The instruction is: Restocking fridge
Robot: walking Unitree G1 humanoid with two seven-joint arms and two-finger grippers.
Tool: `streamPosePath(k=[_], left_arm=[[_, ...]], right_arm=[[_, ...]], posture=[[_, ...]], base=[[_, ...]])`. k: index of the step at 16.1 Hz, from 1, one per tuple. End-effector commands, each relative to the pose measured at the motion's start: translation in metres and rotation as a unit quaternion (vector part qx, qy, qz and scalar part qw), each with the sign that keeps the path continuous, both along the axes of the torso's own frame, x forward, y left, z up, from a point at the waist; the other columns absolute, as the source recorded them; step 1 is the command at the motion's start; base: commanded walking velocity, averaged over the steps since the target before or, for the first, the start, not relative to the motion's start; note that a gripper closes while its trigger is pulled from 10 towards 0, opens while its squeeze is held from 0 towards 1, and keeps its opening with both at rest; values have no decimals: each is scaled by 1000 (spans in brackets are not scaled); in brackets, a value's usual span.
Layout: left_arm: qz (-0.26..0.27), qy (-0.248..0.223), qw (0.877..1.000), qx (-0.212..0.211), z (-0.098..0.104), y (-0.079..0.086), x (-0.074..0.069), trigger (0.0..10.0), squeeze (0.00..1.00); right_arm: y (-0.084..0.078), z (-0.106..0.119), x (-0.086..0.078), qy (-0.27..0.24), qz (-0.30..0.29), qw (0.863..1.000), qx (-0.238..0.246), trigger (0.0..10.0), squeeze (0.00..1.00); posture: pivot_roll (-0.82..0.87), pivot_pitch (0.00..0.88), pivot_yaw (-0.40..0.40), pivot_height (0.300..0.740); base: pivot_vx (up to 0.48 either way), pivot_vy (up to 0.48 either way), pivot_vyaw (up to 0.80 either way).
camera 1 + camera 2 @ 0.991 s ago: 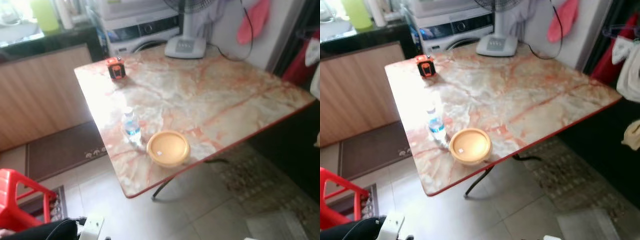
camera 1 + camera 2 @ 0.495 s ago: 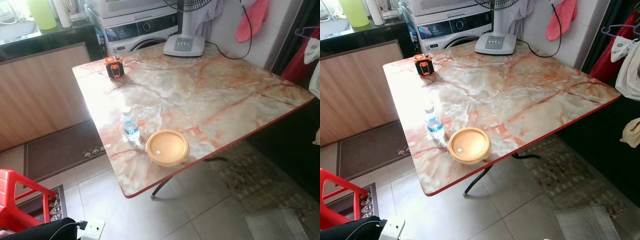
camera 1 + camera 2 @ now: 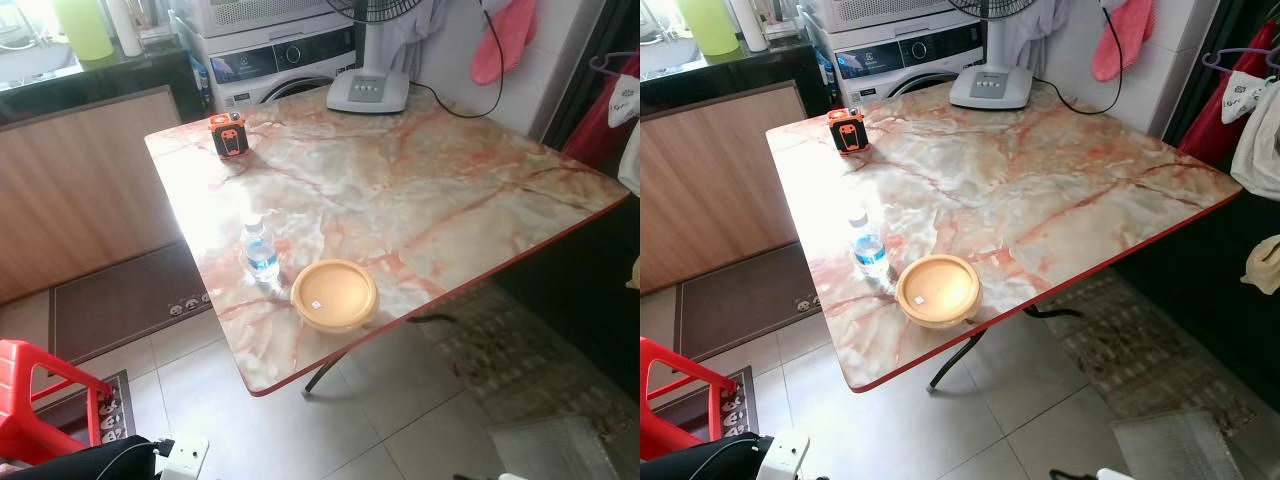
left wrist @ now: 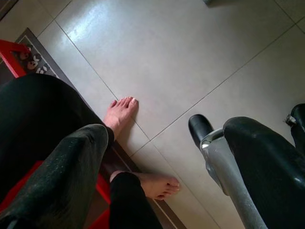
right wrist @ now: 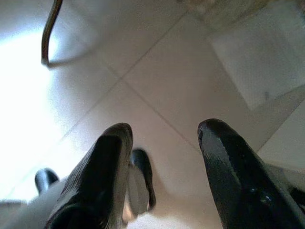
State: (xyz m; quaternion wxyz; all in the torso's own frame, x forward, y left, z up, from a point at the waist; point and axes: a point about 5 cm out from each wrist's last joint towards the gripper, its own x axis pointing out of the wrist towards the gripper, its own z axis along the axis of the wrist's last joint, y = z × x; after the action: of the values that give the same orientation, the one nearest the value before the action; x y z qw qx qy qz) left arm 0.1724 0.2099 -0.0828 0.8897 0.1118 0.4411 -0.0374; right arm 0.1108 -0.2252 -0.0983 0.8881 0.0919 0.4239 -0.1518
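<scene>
A small clear water bottle (image 3: 260, 250) with a blue label stands upright near the front left edge of the marble-patterned table (image 3: 450, 190). Just to its right sits a round yellow lidded container (image 3: 334, 295), close to the table's red rim. My right gripper (image 5: 164, 129) hangs low over the tiled floor, open, nothing between its black fingers (image 5: 107, 162). My left gripper (image 4: 167, 129) also hangs by the floor, open and holding nothing.
An orange and black device (image 3: 229, 134) and a fan base (image 3: 368, 90) stand at the table's far side. A washing machine (image 3: 280, 62) is behind. A red stool (image 3: 40, 395) and a person's bare feet (image 4: 119, 112) are on my left.
The head view has steadied from a blur and shifted slightly; the bottle and container stay where they were.
</scene>
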Motion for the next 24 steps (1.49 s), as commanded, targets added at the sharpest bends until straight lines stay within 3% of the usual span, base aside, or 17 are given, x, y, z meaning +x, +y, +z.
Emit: streamPosePath(k=[1,5,6,7,13,16,20,22,24], left_arm=[[4,1,1000,3,1,5,-1,10000,0],[6,-1,1000,4,1,5,0,10000,0],[5,-2,1000,4,1,5,1,10000,0],[5,-2,1000,3,1,5,1,10000,0],[7,-1,1000,3,1,5,0,10000,0],[6,0,1000,4,1,6,0,10000,0],[5,2,1000,3,1,6,0,10000,0],[4,3,1000,2,1,5,0,10000,0],[3,4,1000,2,0,4,0,10000,0]], right_arm=[[1,1,0,-12,-11,1000,-1,10000,0],[-2,7,5,-62,-31,997,-20,10000,0],[-23,61,99,-219,-8,973,-76,10000,0],[-26,72,111,-246,-4,965,-87,10000,0],[-30,92,124,-305,7,945,-119,10000,0],[-33,133,135,-408,-9,905,-123,10000,0],[-31,166,133,-459,-12,882,-101,10000,0],[-27,188,125,-478,-8,876,-57,10000,0],[-21,197,122,-468,25,883,-26,10000,0]], posture=[[-116,0,67,740],[-116,0,68,740],[-119,0,68,740],[-120,0,67,740],[-119,0,65,740],[-125,0,63,740],[-131,0,62,740],[-135,1,61,740],[-137,1,59,740]], base=[[0,0,0],[0,0,0],[0,0,0],[0,0,0],[0,0,0],[0,0,0],[0,0,0],[0,0,0],[0,0,0]])
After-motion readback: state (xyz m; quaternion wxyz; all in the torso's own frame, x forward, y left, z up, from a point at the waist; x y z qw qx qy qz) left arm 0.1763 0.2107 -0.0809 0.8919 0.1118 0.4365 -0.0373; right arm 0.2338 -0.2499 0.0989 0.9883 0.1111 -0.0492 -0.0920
